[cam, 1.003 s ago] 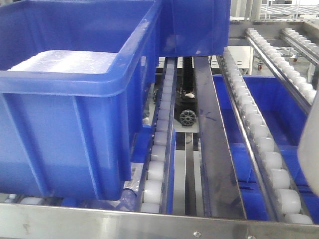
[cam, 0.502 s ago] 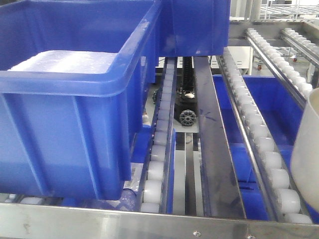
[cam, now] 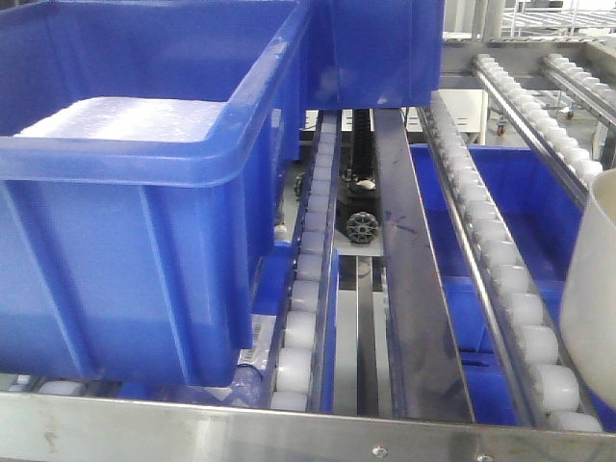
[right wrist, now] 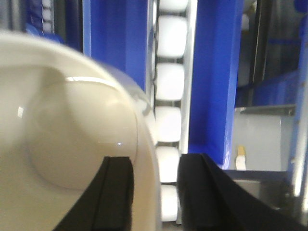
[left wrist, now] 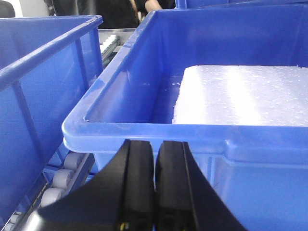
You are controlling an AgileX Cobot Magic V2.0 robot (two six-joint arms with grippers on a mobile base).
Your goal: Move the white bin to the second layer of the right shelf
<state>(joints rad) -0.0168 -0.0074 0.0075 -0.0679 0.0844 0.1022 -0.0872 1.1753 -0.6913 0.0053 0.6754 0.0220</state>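
Note:
The white bin [cam: 592,298] shows only as a cream curved wall at the right edge of the front view, just above a track of white rollers [cam: 500,279] of the right shelf second layer. Its steel front rail [cam: 289,428] runs along the bottom. In the right wrist view the white bin [right wrist: 72,134] fills the left half. My right gripper [right wrist: 154,161] straddles its wall, one finger inside and one outside, open around the wall. My left gripper [left wrist: 155,144] is shut and holds nothing, just in front of a blue crate's rim [left wrist: 216,134].
A large blue crate [cam: 125,192] holding a white foam slab [cam: 125,120] takes up the left of this shelf level. A second blue crate [cam: 385,48] sits behind it. More blue crates [cam: 520,192] lie on the level below, and another roller track [cam: 568,135] runs far right.
The white bin has come a little further in from the right edge of the front view and has dropped slightly towards the rollers. Nothing else has moved.

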